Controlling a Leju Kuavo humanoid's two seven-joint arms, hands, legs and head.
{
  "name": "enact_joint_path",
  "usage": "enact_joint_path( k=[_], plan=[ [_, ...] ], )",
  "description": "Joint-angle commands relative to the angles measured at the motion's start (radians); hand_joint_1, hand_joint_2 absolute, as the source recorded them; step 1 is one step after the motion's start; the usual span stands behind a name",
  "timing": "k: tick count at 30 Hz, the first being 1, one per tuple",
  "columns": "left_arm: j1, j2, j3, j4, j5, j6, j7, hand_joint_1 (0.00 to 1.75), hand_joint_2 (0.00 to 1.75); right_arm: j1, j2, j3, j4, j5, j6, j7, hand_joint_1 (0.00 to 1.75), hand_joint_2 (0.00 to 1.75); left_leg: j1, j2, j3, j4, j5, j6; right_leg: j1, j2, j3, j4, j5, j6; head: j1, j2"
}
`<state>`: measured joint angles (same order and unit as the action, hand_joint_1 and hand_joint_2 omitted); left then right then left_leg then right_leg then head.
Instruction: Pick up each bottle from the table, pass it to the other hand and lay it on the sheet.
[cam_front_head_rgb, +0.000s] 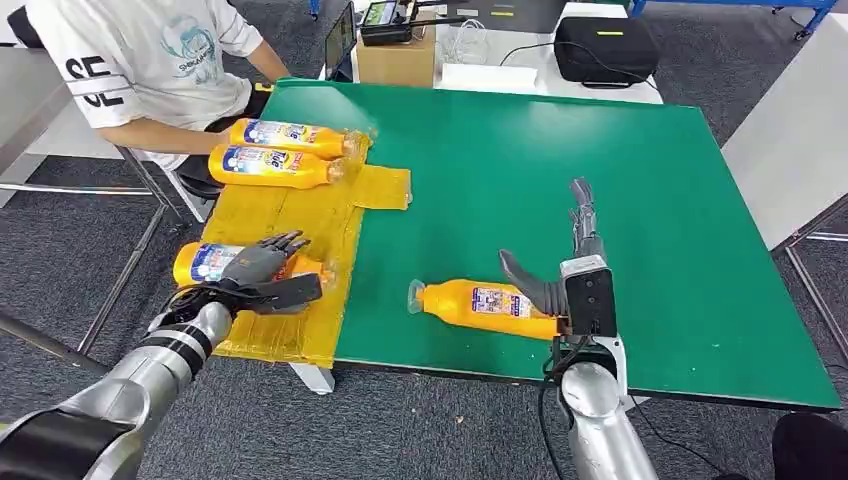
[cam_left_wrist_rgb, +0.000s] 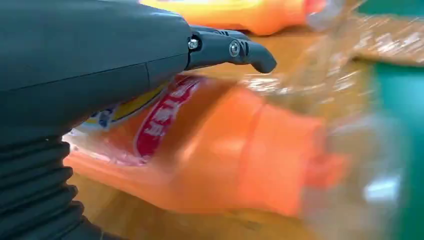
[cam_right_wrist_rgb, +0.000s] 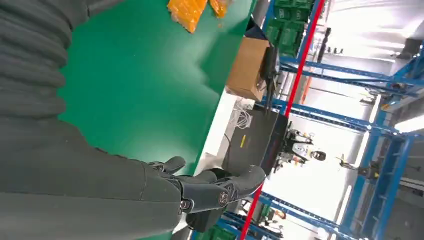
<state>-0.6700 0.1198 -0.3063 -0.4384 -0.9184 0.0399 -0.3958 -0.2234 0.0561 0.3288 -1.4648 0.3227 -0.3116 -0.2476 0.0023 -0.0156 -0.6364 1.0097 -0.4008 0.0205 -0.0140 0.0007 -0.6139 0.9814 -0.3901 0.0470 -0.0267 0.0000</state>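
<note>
At the far left of your head view, a person in a white printed T-shirt (cam_front_head_rgb: 150, 60) sits beside the table corner. Just in front of them, two orange plastic bottles with blue and white labels (cam_front_head_rgb: 285, 152) lie side by side on the far end of the crinkled yellow plastic sheet (cam_front_head_rgb: 300, 215), which covers the left edge of the green table (cam_front_head_rgb: 600, 180).

Nearer you on that sheet, your left hand (cam_front_head_rgb: 262, 272) hovers open over a third orange bottle (cam_front_head_rgb: 205, 262), not gripping it. Your left wrist view shows this bottle (cam_left_wrist_rgb: 240, 150) lying on the sheet, neck pointing away from the palm.

Moving right, a fourth orange bottle (cam_front_head_rgb: 485, 303) lies on its side on bare green table, cap towards the sheet. Your right hand (cam_front_head_rgb: 570, 265) appears by its base in the head view, fingers straight and spread from the thumb, holding nothing; you cannot tell whether it touches the bottle or is held clear of it.
</note>
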Motion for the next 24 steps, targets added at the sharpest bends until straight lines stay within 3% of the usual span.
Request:
enact_joint_path(
  k=[1,3,4,7,10,13,14,19,20,24],
  plan=[
    [0.089,0.025,0.122,-0.116,0.223,-0.12,-0.13,0.0,0.0,-0.096,-0.042,0.011,0.186,0.004,0.035,0.021,0.0,1.75,0.0,0.005,0.003,-0.001,-0.001,-0.001,0.0,0.004,0.002,-0.001,0.0,-0.001,0.0,0.0],
    [0.089,0.025,0.122,-0.116,0.223,-0.12,-0.13,0.0,0.0,-0.096,-0.042,0.011,0.186,0.004,0.035,0.021,0.0,1.75,0.0,0.005,0.004,-0.001,-0.002,-0.001,0.001,0.003,0.003,-0.001,-0.001,-0.002,0.0,0.0],
    [0.089,0.025,0.122,-0.116,0.223,-0.12,-0.13,0.0,0.0,-0.096,-0.042,0.011,0.186,0.004,0.035,0.021,0.0,0.0,0.0,0.003,0.003,0.0,-0.001,-0.001,0.001,0.002,0.002,-0.001,-0.001,-0.001,0.0,0.0],
    [0.177,-0.017,0.225,-0.269,0.477,-0.155,-0.152,0.0,0.0,-0.102,-0.06,0.044,0.221,0.061,0.061,0.093,0.0,0.0,0.0,0.004,0.005,-0.001,-0.002,-0.001,0.001,0.003,0.004,-0.001,-0.001,-0.001,0.0,0.0],
    [0.297,-0.067,0.252,-0.508,0.696,-0.208,-0.057,0.0,0.0,-0.091,-0.063,0.065,0.244,0.152,0.053,0.15,0.0,0.0,0.0,0.003,0.003,-0.001,-0.001,-0.001,0.0,0.001,0.002,-0.001,-0.001,-0.001,0.0,0.0],
    [0.321,-0.122,0.264,-0.576,0.872,-0.185,0.009,0.0,0.0,-0.099,-0.066,0.081,0.291,0.221,0.056,0.19,0.0,0.0,0.0,0.004,0.005,0.0,-0.003,-0.001,0.001,0.001,0.003,-0.001,-0.003,-0.001,0.0,0.0],
    [0.317,-0.143,0.262,-0.58,0.897,-0.151,0.012,0.0,0.0,-0.108,-0.068,0.091,0.319,0.249,0.063,0.209,0.0,1.75,0.001,0.002,0.003,0.0,-0.002,-0.001,0.001,0.0,0.002,-0.001,-0.002,-0.001,0.0,0.0],
    [0.328,-0.148,0.244,-0.583,0.919,-0.142,0.01,0.0,0.0,-0.094,-0.072,0.083,0.335,0.259,0.068,0.209,0.0,1.75,0.0,0.001,0.0,0.0,-0.001,-0.001,0.0,0.0,-0.001,-0.001,-0.001,-0.001,0.0,0.0],
    [0.325,-0.151,0.247,-0.58,0.946,-0.152,0.004,0.0,1.75,-0.095,-0.069,0.078,0.339,0.26,0.072,0.21,0.0,1.75,0.0,0.002,0.002,0.0,-0.003,-0.001,0.001,0.001,0.002,-0.001,-0.002,-0.001,0.0,0.0],
    [0.322,-0.16,0.233,-0.582,0.971,-0.157,0.003,0.0,1.75,-0.106,-0.073,0.084,0.378,0.285,0.095,0.237,0.0,1.75,0.0,0.002,0.002,0.0,-0.002,-0.002,0.001,0.001,0.001,-0.001,-0.002,-0.002,0.0,0.0]
  ],
)
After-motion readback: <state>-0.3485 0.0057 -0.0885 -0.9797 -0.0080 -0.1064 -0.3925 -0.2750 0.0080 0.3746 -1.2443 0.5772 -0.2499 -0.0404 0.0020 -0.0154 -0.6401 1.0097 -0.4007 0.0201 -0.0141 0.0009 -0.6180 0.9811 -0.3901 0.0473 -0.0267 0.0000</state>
